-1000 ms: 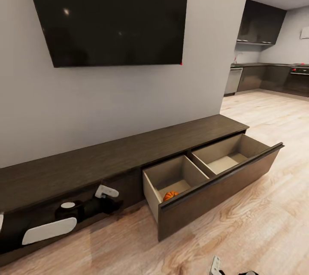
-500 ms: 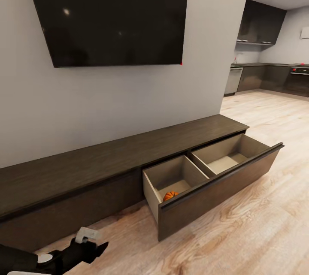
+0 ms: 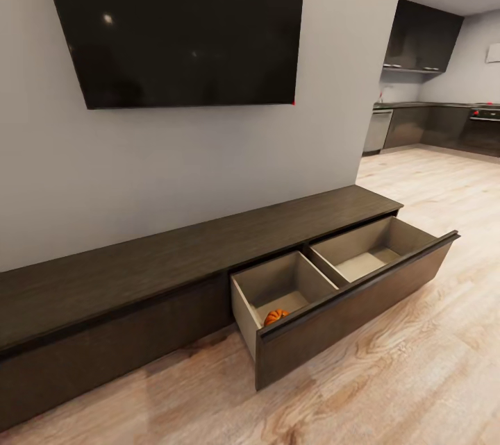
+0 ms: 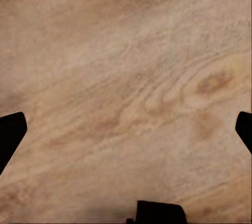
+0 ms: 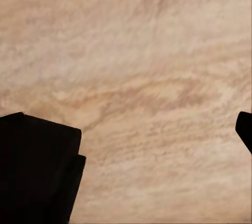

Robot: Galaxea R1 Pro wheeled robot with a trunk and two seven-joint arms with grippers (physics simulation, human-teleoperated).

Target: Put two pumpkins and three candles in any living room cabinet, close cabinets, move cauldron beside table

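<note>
Both grippers point down at bare wood floor (image 3: 417, 375). On the left gripper (image 4: 126, 129) the dark fingertips (image 4: 10, 132) sit at opposite edges of its wrist view, spread wide with nothing between them. The right gripper (image 5: 142, 145) is likewise spread wide and empty.

A pumpkin (image 3: 276, 316) lies in the left compartment of the pulled-out drawer (image 3: 347, 313) of the cabinet (image 3: 139, 271), under the black TV (image 3: 180, 21); how far it is from either gripper cannot be told.

Half a second ago the left arm showed at the lower left of the head view; it has since dropped out of that view. The drawer and pumpkin have not moved.
</note>
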